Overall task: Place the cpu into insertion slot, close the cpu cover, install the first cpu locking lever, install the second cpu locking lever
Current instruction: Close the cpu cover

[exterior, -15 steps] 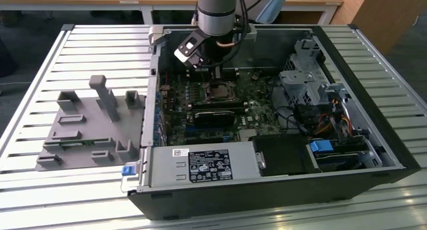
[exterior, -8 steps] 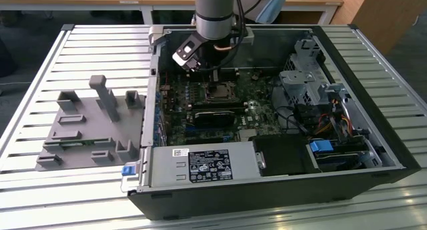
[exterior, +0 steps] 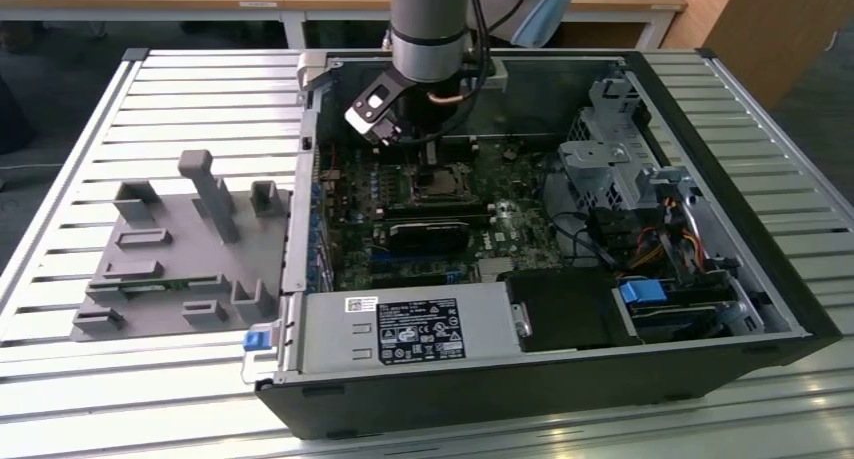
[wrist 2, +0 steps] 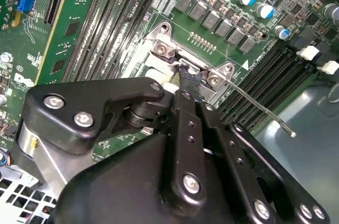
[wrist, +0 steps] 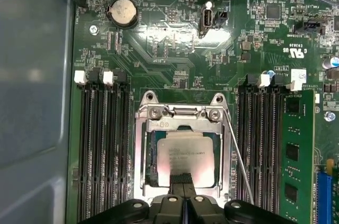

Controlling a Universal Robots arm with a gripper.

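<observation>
Both jaws, closed together and empty, sit at an edge of the seated cpu [wrist: 186, 152].

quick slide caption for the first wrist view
Claw tip at the edge of the cpu seated in the insertion slot, thin metal lever alongside.

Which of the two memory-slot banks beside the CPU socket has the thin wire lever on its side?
The bank between the socket and the green card; the lever runs along that socket edge. The other bank borders the grey case wall.
</observation>
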